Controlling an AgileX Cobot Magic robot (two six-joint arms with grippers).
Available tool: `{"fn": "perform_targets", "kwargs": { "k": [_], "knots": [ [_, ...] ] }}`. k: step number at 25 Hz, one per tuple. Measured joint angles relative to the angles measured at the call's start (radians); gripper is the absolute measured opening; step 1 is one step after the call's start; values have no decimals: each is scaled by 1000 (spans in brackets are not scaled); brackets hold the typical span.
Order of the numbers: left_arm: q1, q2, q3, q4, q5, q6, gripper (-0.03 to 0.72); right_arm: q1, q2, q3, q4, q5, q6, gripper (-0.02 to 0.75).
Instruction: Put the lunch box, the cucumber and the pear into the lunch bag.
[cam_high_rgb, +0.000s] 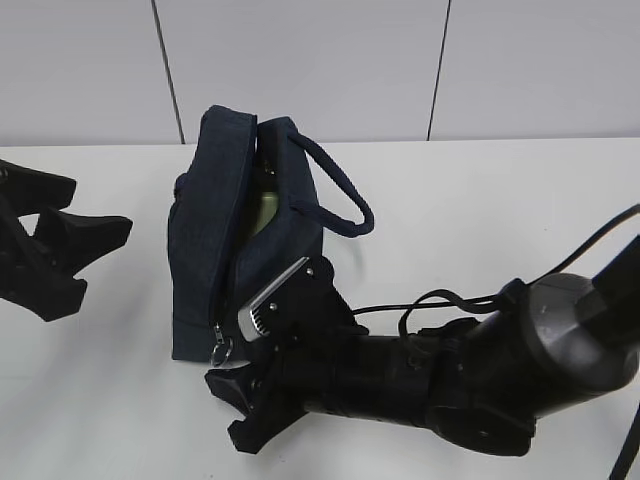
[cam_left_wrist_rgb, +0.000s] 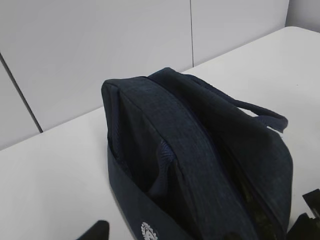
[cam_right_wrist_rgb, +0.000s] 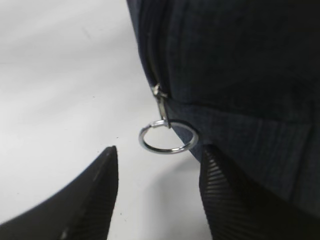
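Note:
The dark navy lunch bag stands on the white table, its top partly unzipped. The pale green lid of the lunch box shows in the gap. The cucumber and the pear are out of view. My right gripper is open, low at the bag's near end. In the right wrist view the metal ring pull hangs just ahead of the gap between the open fingers of the gripper, and the right finger is against the bag. My left gripper is open and empty, left of the bag.
The bag's padded loop handle sticks out to the right and also shows in the left wrist view. A grey panelled wall stands behind the table. The right arm's cables trail over the table.

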Motion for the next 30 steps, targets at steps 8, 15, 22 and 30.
{"fn": "perform_targets", "kwargs": {
  "k": [8,15,22,30],
  "knots": [
    [0,-4,0,-4,-1,0,395,2,2,-9,0,5,0,414],
    [0,-4,0,-5,-1,0,384,3,8,-39,-8,12,7,414],
    [0,-4,0,-6,-1,0,382,7,38,-76,-74,42,83,413],
    [0,-4,0,-7,-11,0,382,16,40,-84,-83,41,87,413]
  ]
}}
